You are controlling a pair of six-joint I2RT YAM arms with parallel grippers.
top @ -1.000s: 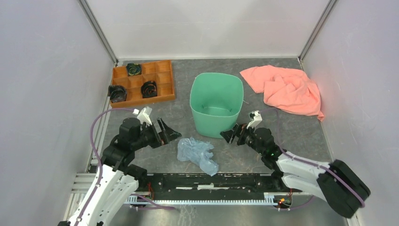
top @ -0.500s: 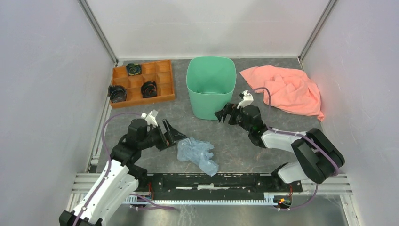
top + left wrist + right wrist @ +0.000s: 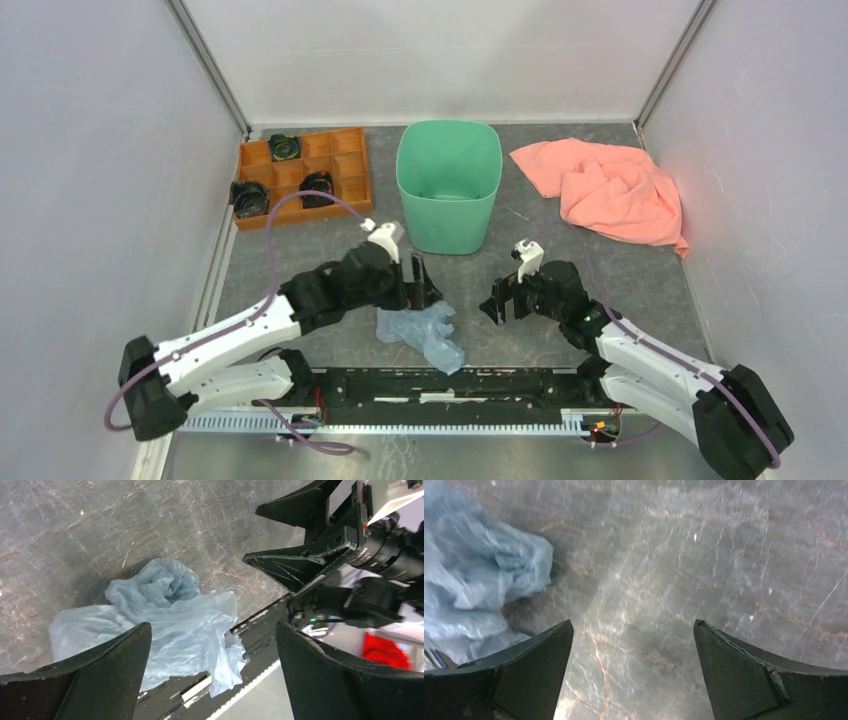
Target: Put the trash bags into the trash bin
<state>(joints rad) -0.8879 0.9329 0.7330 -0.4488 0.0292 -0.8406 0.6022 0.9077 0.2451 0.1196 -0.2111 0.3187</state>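
The pale blue-grey trash bag (image 3: 420, 330) lies crumpled on the grey table near the front edge. It also shows in the left wrist view (image 3: 155, 615) and at the left of the right wrist view (image 3: 479, 585). The mint-green trash bin (image 3: 448, 198) stands upright at the back middle. My left gripper (image 3: 418, 284) is open and empty well above the bag's far edge; in its wrist view (image 3: 212, 647) the jaws stand wide over the bag. My right gripper (image 3: 497, 300) is open and empty to the right of the bag, over bare table (image 3: 631, 640).
An orange compartment tray (image 3: 345, 190) with dark round parts sits at the back left. A salmon-pink cloth (image 3: 610, 190) lies at the back right. A black rail (image 3: 450, 385) runs along the table's front edge. White walls enclose the table on three sides.
My left arm swung right, from left of the bag to over its far edge. My right gripper pulled back from beside the bin toward the bag. The bin shifted back a second ago.
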